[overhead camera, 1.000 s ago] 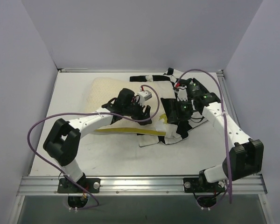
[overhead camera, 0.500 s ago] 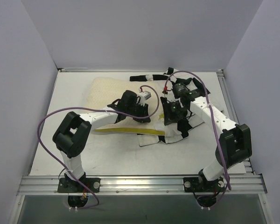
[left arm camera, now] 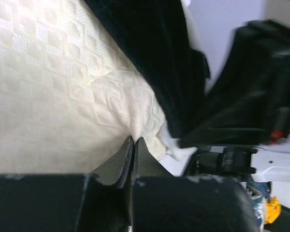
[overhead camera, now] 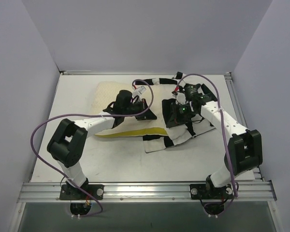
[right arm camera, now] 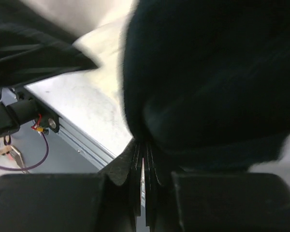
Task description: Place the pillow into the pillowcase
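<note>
The left gripper (left arm camera: 134, 142) is clamped on a fold of the quilted pillow (left arm camera: 48, 87); beside the pillow, the right gripper (right arm camera: 144, 147) pinches the pillowcase (right arm camera: 208, 72).

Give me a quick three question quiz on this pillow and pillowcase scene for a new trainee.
1. True or false: the left tool is shut on the pillow.
2. The right tool pinches: A the pillow, B the pillowcase, C nothing.
3. Fill in: in the top view, the pillow's near side edge is coloured ____.
Key: 1 true; 2 B; 3 yellow.
</note>
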`<state>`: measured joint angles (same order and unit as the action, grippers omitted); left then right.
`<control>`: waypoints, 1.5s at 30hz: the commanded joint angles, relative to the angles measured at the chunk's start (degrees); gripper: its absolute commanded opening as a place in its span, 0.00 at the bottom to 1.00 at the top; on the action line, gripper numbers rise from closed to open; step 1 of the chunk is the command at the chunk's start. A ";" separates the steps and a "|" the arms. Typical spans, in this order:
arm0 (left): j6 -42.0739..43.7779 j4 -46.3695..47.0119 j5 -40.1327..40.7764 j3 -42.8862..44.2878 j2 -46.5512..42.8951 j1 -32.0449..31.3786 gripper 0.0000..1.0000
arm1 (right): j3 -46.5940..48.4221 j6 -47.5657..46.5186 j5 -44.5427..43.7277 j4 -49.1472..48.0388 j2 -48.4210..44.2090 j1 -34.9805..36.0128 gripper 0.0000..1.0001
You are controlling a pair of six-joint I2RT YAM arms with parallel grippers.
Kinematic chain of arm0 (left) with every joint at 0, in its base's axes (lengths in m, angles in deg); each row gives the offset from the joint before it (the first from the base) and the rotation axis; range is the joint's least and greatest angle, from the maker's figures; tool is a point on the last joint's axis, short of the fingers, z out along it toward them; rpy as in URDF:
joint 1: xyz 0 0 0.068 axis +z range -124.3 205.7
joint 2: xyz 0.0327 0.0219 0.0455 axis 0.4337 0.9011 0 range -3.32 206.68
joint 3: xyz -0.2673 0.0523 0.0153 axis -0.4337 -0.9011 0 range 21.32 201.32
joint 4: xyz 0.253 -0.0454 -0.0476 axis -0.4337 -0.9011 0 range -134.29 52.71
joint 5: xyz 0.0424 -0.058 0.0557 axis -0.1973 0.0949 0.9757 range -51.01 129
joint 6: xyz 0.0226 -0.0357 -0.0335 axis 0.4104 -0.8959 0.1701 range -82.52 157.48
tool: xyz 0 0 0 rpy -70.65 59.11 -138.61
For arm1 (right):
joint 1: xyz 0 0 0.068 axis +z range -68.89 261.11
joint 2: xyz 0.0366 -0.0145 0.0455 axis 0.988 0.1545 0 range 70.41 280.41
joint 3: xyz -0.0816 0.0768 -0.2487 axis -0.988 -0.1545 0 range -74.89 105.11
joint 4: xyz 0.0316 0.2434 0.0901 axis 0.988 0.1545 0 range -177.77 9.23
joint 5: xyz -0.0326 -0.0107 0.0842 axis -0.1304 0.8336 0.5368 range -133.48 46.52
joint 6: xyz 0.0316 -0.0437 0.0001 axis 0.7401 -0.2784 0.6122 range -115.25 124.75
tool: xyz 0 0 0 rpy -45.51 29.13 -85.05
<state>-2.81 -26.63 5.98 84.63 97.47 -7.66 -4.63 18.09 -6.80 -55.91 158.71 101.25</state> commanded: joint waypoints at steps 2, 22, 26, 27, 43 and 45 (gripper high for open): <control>-9.89 14.65 -3.37 -0.03 -0.61 -1.79 0.00 | -0.65 1.59 0.57 -2.58 3.73 -1.34 0.00; 62.84 -32.89 6.50 4.39 -13.68 -7.05 0.97 | -8.98 7.21 4.35 -3.56 -6.62 -11.95 0.59; 80.06 -29.91 15.86 0.60 -11.59 -11.89 0.97 | -15.93 6.35 7.00 -1.28 -15.75 -18.20 0.64; 81.85 -27.64 17.44 0.15 -9.32 -12.42 0.97 | -17.25 5.82 6.47 -0.23 -17.00 -19.86 0.66; 51.78 -35.00 3.32 26.67 10.48 -8.47 0.00 | -29.29 8.70 -1.97 -10.66 -19.80 -24.89 0.67; 46.56 -33.95 1.91 28.53 10.83 -8.30 0.00 | -33.40 11.60 -1.62 -16.52 -22.10 -24.01 0.69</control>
<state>59.96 -59.55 17.00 107.99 108.14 -16.89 -33.76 25.00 -7.43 -64.17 140.94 76.99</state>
